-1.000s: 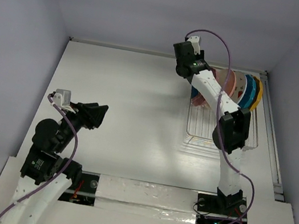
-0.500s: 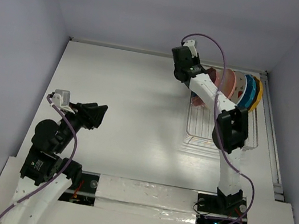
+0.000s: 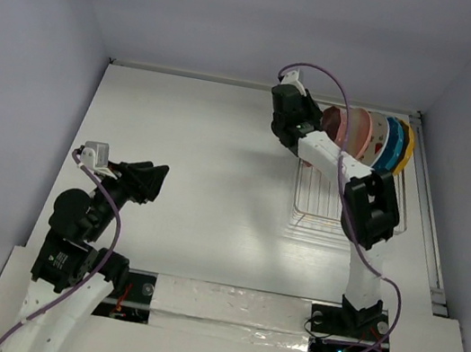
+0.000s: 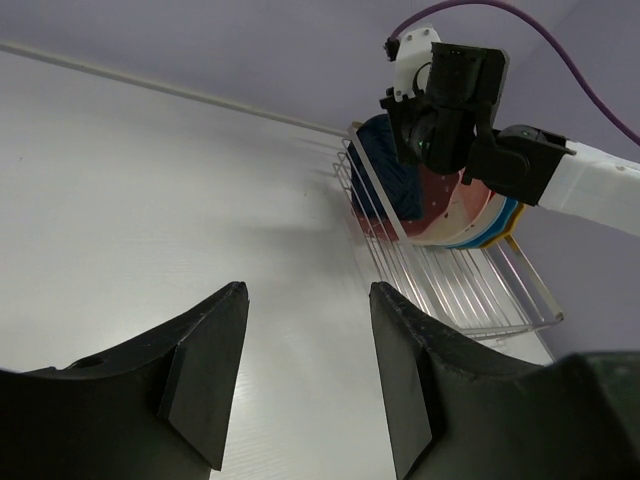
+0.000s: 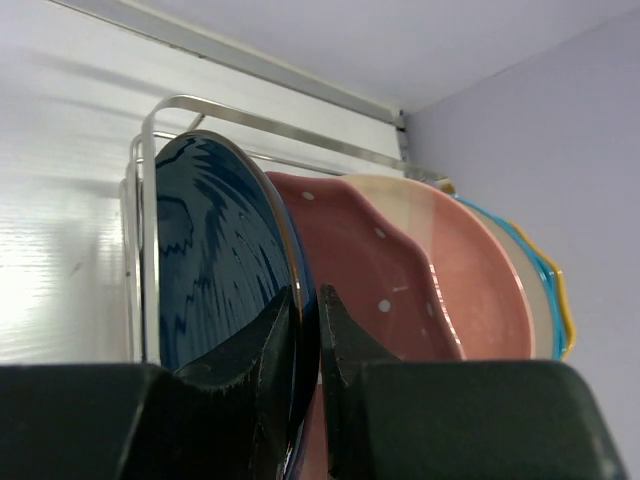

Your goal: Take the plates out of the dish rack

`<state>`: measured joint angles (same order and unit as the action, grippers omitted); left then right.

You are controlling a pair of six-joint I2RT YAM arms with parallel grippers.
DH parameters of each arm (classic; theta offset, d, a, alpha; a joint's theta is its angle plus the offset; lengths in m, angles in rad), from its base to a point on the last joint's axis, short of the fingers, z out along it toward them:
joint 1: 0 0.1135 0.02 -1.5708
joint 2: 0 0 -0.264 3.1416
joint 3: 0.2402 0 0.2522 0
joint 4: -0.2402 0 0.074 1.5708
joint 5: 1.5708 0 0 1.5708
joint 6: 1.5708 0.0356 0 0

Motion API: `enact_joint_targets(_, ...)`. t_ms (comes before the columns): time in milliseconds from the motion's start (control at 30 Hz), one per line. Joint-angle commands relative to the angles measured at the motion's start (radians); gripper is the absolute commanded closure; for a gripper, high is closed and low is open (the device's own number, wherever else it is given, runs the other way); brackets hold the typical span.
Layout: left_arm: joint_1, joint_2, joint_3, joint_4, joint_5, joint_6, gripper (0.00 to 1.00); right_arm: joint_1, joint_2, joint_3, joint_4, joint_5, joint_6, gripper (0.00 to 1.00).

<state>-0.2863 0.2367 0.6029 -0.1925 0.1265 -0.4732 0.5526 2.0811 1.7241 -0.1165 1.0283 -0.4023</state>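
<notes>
Several plates stand on edge at the far end of the wire dish rack [image 3: 322, 200]. Leftmost is the dark blue plate [image 5: 210, 260], then the pink dotted plate [image 5: 370, 270], a cream-and-pink one [image 5: 470, 270], and teal and yellow rims behind. My right gripper [image 5: 305, 292] is shut on the dark blue plate's top rim, one finger on each face. From the left wrist view, the right wrist only partly covers the dark blue plate [image 4: 385, 165]. My left gripper [image 4: 305, 290] hangs open and empty over the table's left side, far from the rack [image 4: 470, 290].
The near part of the rack [image 3: 316, 210] holds no plates. A raised ledge [image 3: 431, 229] runs along the table's right side beside the rack. The back wall stands close behind the plates.
The right gripper's jaws have closed onto the dark blue plate's rim, and the right wrist has shifted slightly left and to the front. The left arm has not moved.
</notes>
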Motion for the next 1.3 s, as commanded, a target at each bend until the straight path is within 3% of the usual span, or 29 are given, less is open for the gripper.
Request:
enact_joint_targets(0,0.004,-0.011,0.026,0.031,-0.007,-0.005,0.51,-0.01,-0.17,0.012,0.305,0.118,-0.167,1.0)
enact_joint_targets(433,0.004,-0.01,0.026,0.031,-0.007,-0.007,0.51,0.081,-0.363,-0.003,0.449,0.147,-0.285,1.0)
enact_joint_targets(800,0.004,-0.007,0.028,0.031,-0.008,-0.007,0.51,0.081,-0.311,-0.101,0.474,0.138,-0.231,1.0)
enact_joint_targets(900,0.004,-0.005,0.026,0.031,-0.007,-0.005,0.51,0.081,-0.358,-0.048,0.353,0.093,-0.072,1.0)
enact_joint_targets(1000,0.004,-0.005,0.026,0.033,-0.007,-0.008,0.51,0.09,-0.407,0.015,0.05,-0.049,0.211,1.0)
enact_joint_targets(1167,0.004,-0.007,0.028,0.033,-0.007,-0.007,0.51,0.131,-0.449,-0.05,0.003,-0.256,0.53,1.0)
enact_joint_targets(1267,0.004,0.0,0.026,0.033,-0.005,-0.007,0.51,0.158,-0.394,-0.051,0.0,-0.399,0.69,1.0)
